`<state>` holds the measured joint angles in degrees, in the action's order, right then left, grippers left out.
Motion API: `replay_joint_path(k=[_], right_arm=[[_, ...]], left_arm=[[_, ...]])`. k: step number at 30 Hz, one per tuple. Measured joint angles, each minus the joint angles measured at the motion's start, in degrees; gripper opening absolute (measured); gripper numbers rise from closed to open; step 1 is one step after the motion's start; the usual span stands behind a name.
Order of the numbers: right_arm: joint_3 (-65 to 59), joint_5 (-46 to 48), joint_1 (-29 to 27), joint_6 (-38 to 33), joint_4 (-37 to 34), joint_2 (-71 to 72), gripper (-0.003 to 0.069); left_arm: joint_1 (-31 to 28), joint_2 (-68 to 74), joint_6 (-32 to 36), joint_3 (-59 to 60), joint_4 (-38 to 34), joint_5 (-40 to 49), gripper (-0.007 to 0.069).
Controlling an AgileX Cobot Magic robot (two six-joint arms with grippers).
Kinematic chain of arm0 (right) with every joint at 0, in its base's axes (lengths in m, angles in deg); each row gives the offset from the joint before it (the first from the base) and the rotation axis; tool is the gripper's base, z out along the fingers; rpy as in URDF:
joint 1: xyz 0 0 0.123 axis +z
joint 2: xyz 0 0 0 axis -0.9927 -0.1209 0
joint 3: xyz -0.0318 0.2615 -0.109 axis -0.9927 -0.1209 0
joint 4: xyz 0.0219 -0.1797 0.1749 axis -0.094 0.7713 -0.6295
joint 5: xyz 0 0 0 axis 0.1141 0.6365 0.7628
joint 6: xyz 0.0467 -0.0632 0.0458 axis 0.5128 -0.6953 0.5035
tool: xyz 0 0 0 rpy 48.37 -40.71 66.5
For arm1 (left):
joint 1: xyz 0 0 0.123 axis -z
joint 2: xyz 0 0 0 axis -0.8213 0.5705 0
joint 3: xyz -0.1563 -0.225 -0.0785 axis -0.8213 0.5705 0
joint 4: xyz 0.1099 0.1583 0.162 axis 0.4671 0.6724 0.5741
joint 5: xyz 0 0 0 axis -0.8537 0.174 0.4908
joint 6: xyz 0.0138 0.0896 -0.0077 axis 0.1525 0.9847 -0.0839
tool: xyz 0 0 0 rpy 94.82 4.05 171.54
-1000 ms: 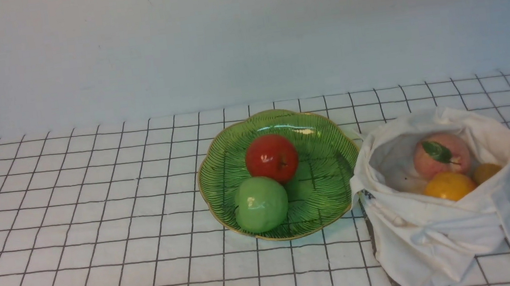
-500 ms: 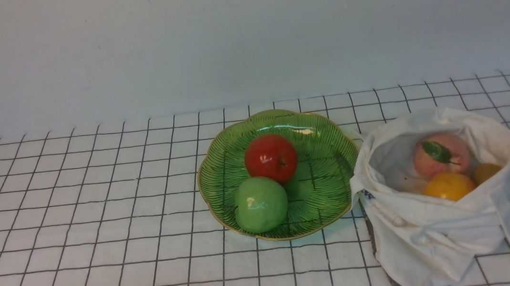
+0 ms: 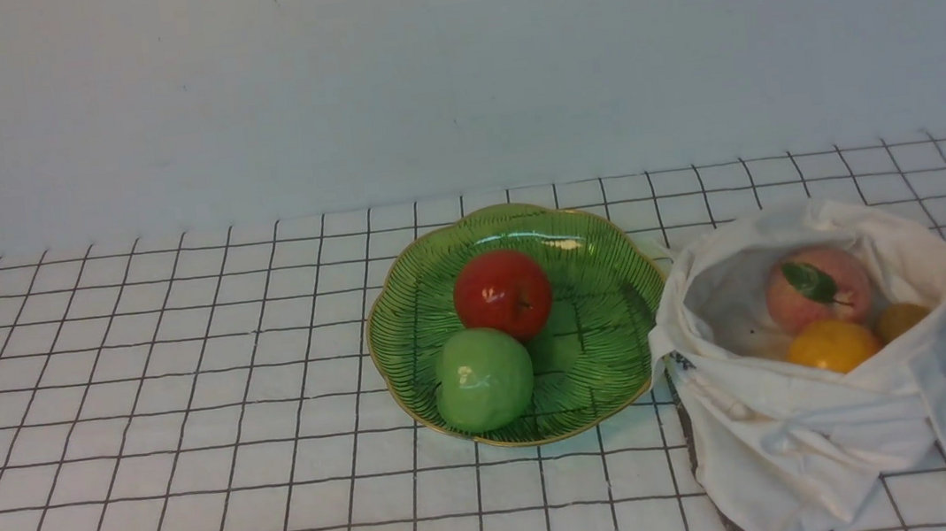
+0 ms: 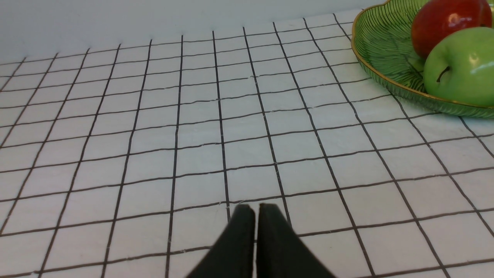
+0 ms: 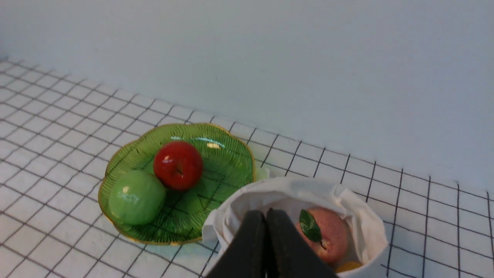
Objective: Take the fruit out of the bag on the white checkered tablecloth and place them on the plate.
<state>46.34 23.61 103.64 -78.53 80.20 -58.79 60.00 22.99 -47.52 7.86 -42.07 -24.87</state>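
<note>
Your left gripper (image 4: 254,211) hangs low over the white checkered tablecloth (image 3: 139,384), off to the left of the plate (image 3: 609,286) and apart from it. Its two dark fingers are pressed together with nothing between them. On the plate you have a red apple (image 3: 503,294) toward the back and a green apple (image 3: 484,379) touching it at the front left. Just right of the plate, the white bag (image 3: 814,440) sits open-mouthed on the tablecloth with its cloth rim against the plate's edge. Inside it you can see a pink peach (image 3: 842,296) with a green leaf, an orange (image 3: 834,345) in front of it, and a smaller yellow-orange fruit (image 3: 902,320) tucked at the side farthest from the plate. Your right gripper (image 5: 266,213) is high up on the near side of the bag, not over it, jaws closed to a slit and holding nothing.
</note>
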Motion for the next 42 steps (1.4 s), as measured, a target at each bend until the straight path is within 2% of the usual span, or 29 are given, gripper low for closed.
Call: replay_joint_path(k=[3,9,34,38,42], right_arm=[[-8.4,-8.9,0.0,1.0,-1.6,2.2,-0.0014],[-14.1,-15.8,0.0,1.1,-2.0,2.0,-0.0014],[-15.8,-15.0,0.0,1.5,-2.0,2.0,-0.0014],[-21.0,-19.8,-0.3,1.5,-2.0,3.8,-0.0014],[-30.7,-26.6,-4.4,1.5,-1.8,9.5,-0.0014]], left_arm=[[0.0,0.0,0.0,0.0,0.0,0.0,-0.0008],[0.0,0.0,0.0,0.0,0.0,0.0,-0.0008],[0.0,0.0,0.0,0.0,0.0,0.0,-0.0008],[0.0,0.0,0.0,0.0,0.0,0.0,-0.0008],[0.0,0.0,0.0,0.0,0.0,0.0,-0.0008]])
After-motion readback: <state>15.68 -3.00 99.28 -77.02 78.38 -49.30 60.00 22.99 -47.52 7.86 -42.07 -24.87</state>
